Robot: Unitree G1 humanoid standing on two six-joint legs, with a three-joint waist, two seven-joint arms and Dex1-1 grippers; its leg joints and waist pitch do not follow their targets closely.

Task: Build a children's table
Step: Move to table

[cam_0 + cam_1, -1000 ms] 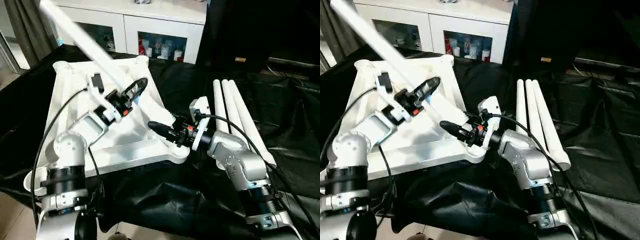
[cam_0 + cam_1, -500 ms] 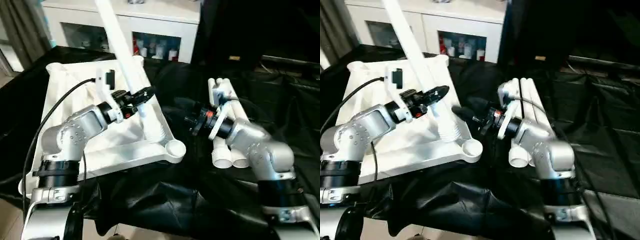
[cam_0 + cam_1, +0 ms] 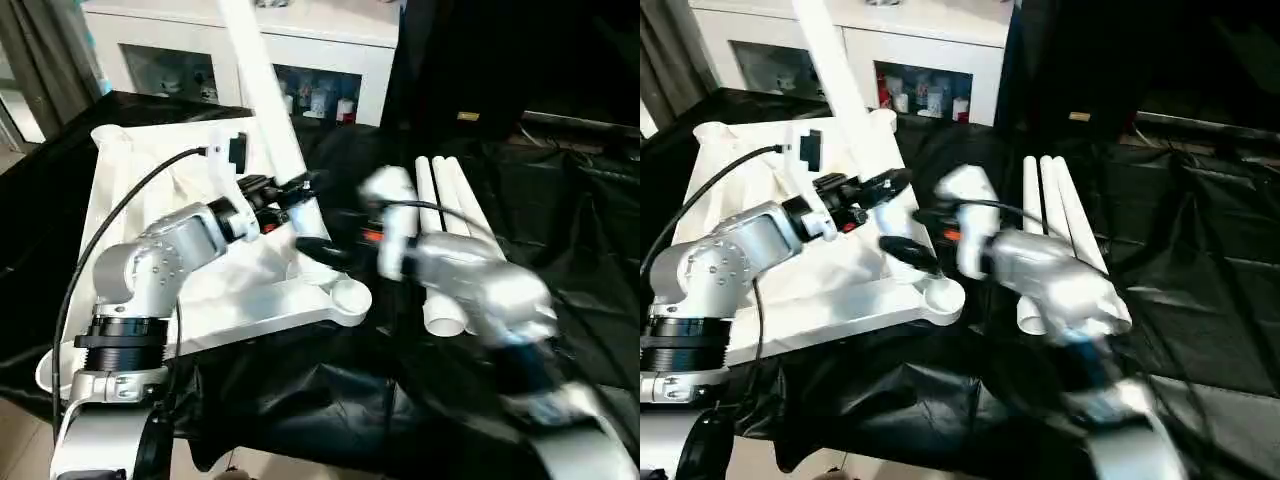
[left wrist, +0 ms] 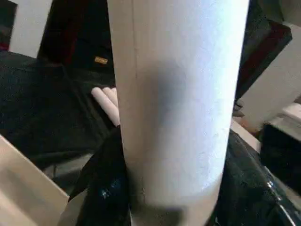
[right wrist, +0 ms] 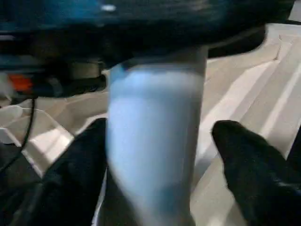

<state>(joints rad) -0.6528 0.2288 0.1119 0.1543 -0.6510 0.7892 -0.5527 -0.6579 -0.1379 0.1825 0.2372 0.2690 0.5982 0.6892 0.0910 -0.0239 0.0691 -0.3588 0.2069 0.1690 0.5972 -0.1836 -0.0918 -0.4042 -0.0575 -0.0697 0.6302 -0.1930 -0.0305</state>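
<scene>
The children's table top [image 3: 240, 310] lies upside down on black cloth, ribbed underside up, with an empty corner socket [image 3: 350, 296] at its near right. My left gripper [image 3: 295, 190] is shut on a white leg [image 3: 262, 70] that rises steeply and leaves the picture at the top; its lower end is over the top's right edge. My right gripper [image 3: 325, 255] is blurred and sits low beside that leg. In the right wrist view, its black fingers [image 5: 249, 169] stand open on either side of the leg [image 5: 150, 141], with a gap on one side.
Three more white legs [image 3: 445, 220] lie side by side on the black cloth [image 3: 560, 200] to the right of the top. A white glass-door cabinet [image 3: 330, 40] stands behind. A black cable runs along my left arm over the table top.
My right arm is still near the held leg's lower end. The left gripper has kept the leg and tipped it more upright.
</scene>
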